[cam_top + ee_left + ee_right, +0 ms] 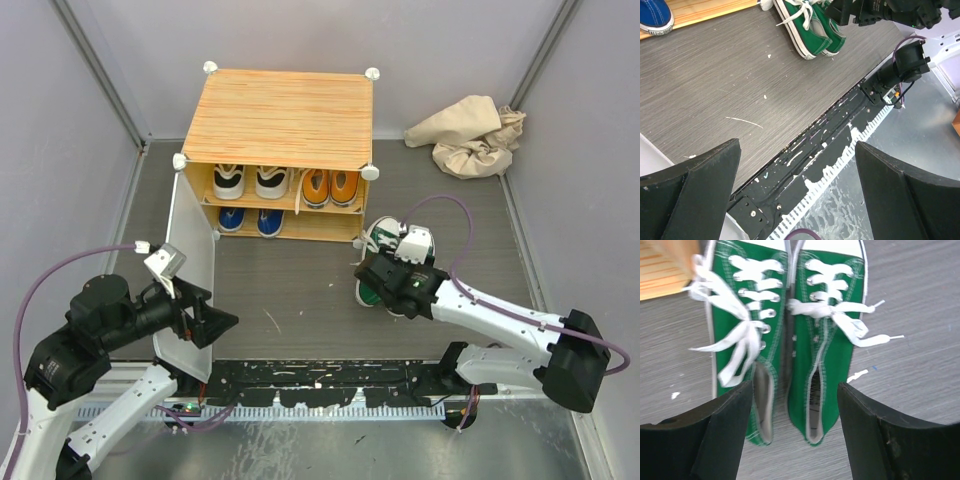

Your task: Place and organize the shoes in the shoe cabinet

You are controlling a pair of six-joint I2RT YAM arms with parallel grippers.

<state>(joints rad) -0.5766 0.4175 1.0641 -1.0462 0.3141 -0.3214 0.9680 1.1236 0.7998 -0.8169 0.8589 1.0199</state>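
Since the right fingers (720, 430) hang apart astride the heels of the green sneakers (835, 355), which sit on the counter (290, 290) at the shoe cabinet's (278, 105) 5 o'clock, best lower squarely and pinch both together; the left fingers (700, 180) gape too.

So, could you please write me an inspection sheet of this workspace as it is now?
Surface: dark wood-grain table, small white specks.
Job's things: cabinet, door open; white-and-black pair and orange pair on upper shelf, blue pair on lower shelf; green pair on table.
Clutter: crumpled beige cloth, far right.
Grippers: left gripper open, empty; right gripper open above green pair.
Cables: purple cables along both arms.
Surroundings: grey walls.
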